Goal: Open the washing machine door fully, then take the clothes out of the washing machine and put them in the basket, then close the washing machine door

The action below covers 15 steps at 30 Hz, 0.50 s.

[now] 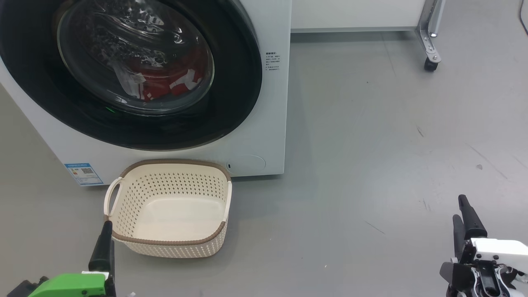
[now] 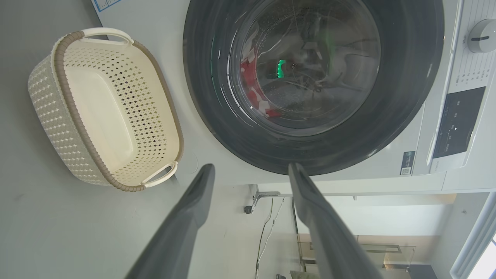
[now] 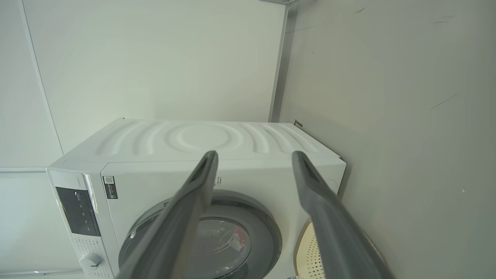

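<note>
- The left claw [image 2: 252, 166] is released: its two dark fingers stand wide apart with nothing between them.
- Just beside its left finger in the left wrist view is the basket [image 2: 54, 116], cream with a brown rim. It sits on the floor [image 1: 371, 144] with nothing in it, and a narrow gap shows between the fingertip and the nearest loop handle.
- In the head view that fingertip overlaps the basket's near left corner; I cannot tell from there whether they touch.
- Straight ahead of the left claw's fingertips is the door [image 2: 403, 116], slightly ajar at the front of the washing machine [image 1: 272, 123]. The claw is near it but apart.
- Behind the door's glass lie the clothes [image 1: 173, 84], red with white stripes, low in the drum.
- Beyond the door, in the left wrist view, a round knob [image 2: 480, 37] sits on the control panel.
- A blue label [image 1: 83, 173] is on the machine's lower corner, past the basket from the left claw.
- The right claw [image 3: 254, 153] is also released, fingers spread and empty.
- It hangs over bare floor, well apart from the basket and machine, which lie ahead of its fingers.
- Far beyond the right claw stands a metal leg with a castor [image 1: 431, 62].
</note>
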Available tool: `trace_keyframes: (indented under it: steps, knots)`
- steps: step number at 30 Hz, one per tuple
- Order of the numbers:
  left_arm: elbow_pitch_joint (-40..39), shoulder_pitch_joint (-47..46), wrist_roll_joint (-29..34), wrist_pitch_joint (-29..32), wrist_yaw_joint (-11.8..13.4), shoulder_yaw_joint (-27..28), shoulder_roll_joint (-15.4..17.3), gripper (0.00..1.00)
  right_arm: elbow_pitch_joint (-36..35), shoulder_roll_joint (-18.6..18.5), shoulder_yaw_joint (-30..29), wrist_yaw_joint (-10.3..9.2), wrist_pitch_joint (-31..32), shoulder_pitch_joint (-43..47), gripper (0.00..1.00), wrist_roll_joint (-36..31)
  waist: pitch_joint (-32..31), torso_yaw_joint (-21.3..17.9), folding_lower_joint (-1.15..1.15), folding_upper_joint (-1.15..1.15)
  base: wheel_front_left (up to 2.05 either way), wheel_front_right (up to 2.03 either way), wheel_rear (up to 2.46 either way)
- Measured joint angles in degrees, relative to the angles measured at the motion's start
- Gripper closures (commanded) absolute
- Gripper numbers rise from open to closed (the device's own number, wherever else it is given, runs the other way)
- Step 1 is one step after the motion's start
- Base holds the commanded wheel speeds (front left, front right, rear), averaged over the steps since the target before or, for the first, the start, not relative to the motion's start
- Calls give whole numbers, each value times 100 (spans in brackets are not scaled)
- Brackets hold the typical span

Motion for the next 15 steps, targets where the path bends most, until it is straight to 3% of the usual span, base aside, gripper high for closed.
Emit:
trace_keyframes:
  steps: [15]
  knots:
    - [-288,-179,517,-223,0,126,-30,0,-460,-55,-5,-1,-247,-1,0,-638,-37,19,0,0,0,0,0]
